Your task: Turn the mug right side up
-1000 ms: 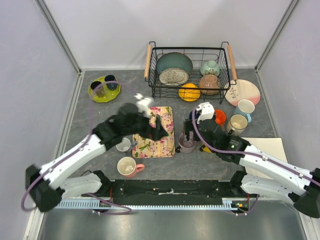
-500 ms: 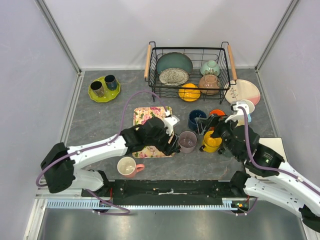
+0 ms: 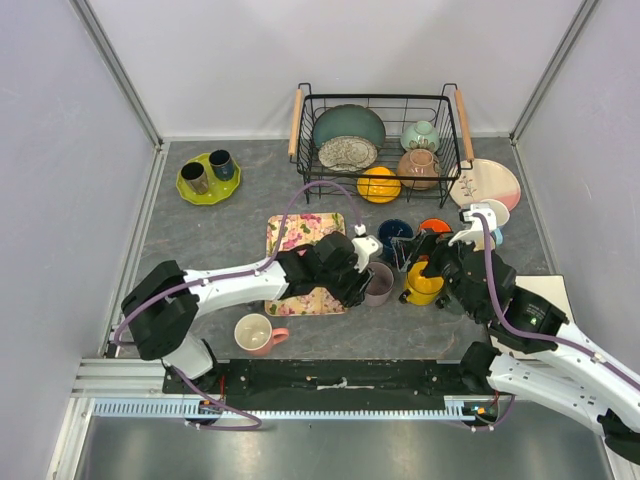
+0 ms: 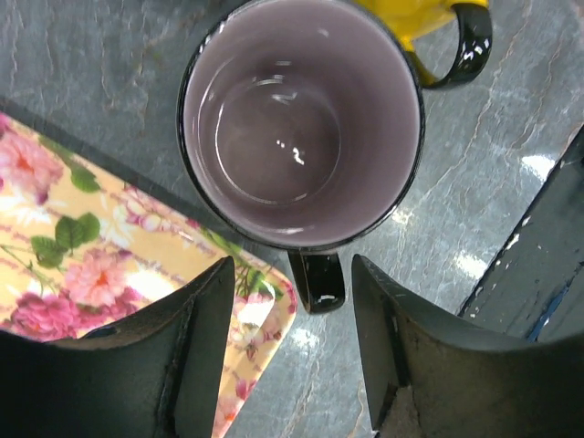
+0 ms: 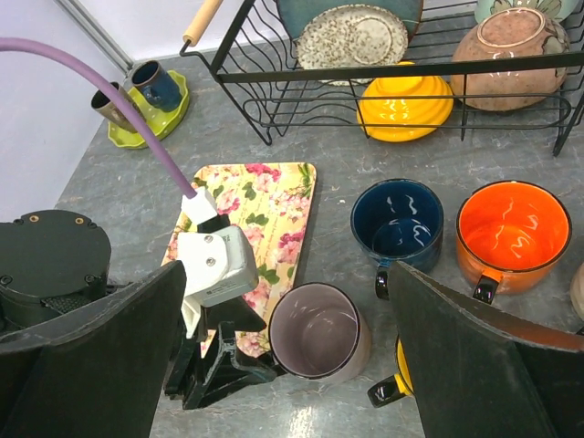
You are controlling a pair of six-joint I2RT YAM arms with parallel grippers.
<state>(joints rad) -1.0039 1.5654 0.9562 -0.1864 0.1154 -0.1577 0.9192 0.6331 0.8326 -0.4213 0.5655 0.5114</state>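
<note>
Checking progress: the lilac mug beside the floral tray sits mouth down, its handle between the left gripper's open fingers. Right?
No: the left wrist view shows the lilac mug mouth up, beside the floral tray, its handle between the open fingers of the left gripper.

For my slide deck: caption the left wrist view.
Left gripper, jaws apart, flanking the black handle of an upright lilac mug beside a floral tray.
</note>
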